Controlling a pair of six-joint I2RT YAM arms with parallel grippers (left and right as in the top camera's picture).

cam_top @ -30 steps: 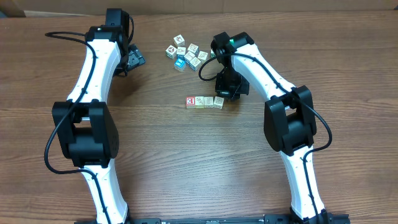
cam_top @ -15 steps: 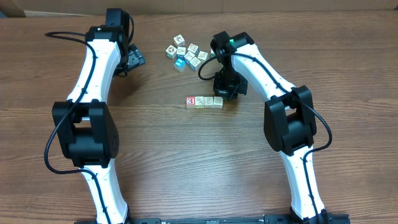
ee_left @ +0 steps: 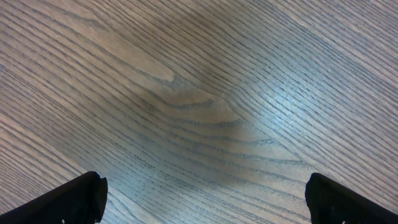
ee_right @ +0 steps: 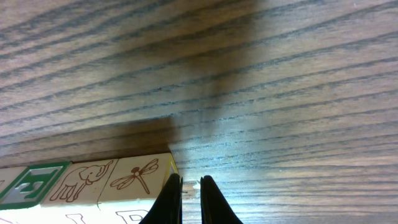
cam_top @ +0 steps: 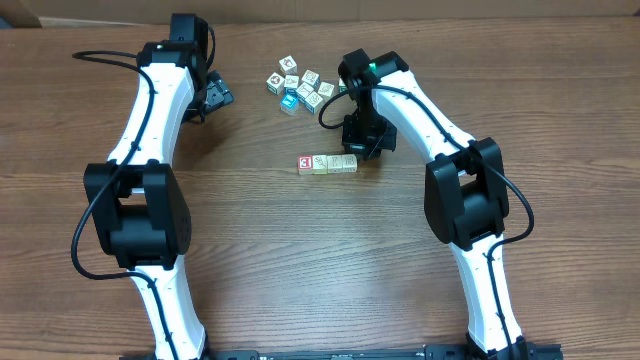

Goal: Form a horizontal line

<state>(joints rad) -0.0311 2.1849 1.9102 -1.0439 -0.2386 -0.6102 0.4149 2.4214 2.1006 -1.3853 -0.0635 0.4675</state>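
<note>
Overhead, upper left: the left gripper (cam_top: 217,96) gapes wide and empty over the table (cam_top: 250,250). At centre frame lies the horizontal line (cam_top: 328,163) of picture cubes. Just beside its right end stands the right gripper (cam_top: 360,150), pinched shut on nothing. The cubes are probably light, rigid and easily scattered; pinch opposite flat faces.

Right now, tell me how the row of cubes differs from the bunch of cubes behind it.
The row is straight, cubes side by side; the bunch is irregular, cubes turned every way. The row is pale cream with one red-and-white cube at its left end; the bunch shows white, yellow and blue edges. Both are small picture cubes on the wooden table.
</note>
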